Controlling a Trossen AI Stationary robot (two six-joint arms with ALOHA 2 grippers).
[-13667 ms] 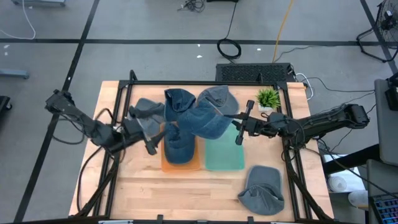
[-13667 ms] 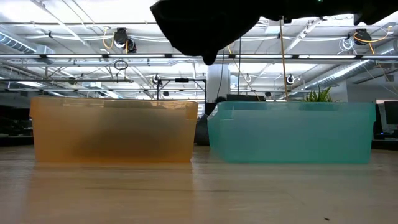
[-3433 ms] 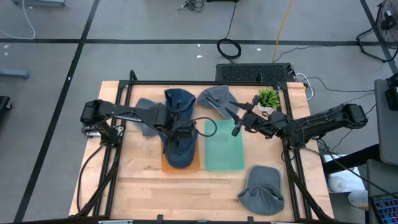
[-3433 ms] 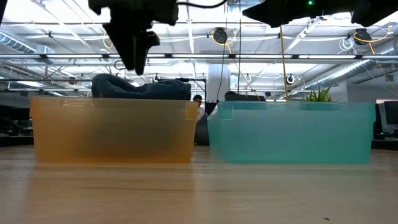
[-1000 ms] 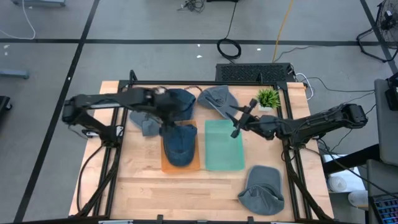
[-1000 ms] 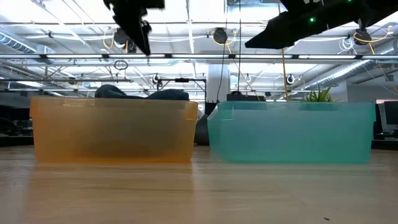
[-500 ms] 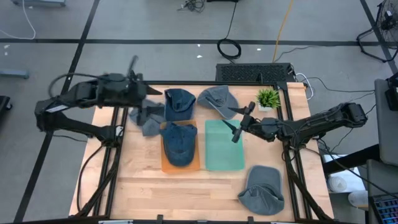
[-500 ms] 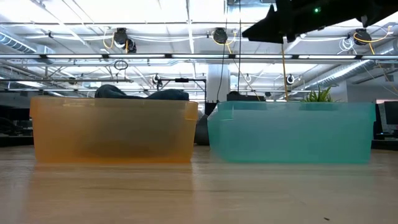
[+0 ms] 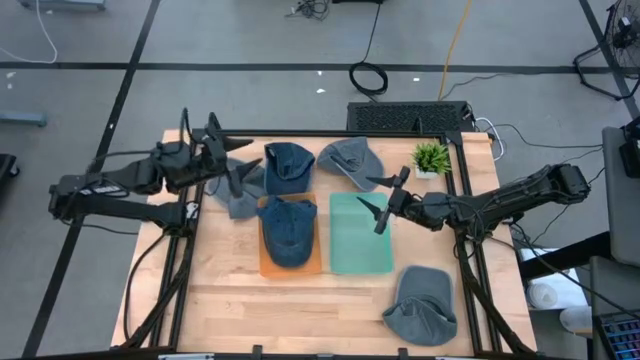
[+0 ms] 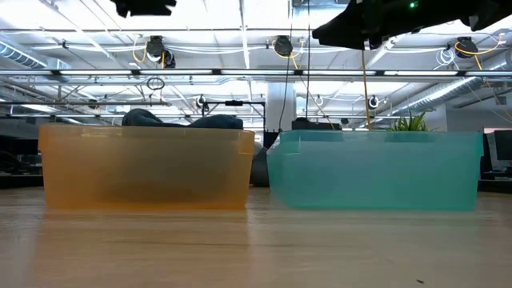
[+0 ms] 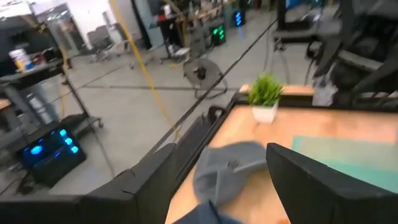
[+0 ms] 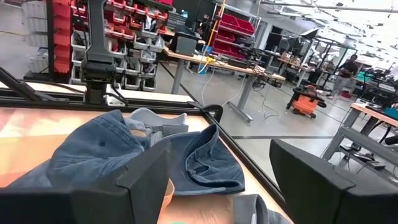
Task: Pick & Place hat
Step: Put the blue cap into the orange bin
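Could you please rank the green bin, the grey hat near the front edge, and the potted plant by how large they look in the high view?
1. Green bin, the largest footprint.
2. Grey hat near the table's front edge, clearly smaller than the bin.
3. Potted plant, by far the smallest.

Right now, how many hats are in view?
5: one in the orange bin, a blue one behind it, grey ones at far left, far middle and near right. Others may hide underneath.

Both arms (image 9: 120,185) are dark, slim and jointed, each ending in two flat, pointed black fingers (image 12: 323,180).
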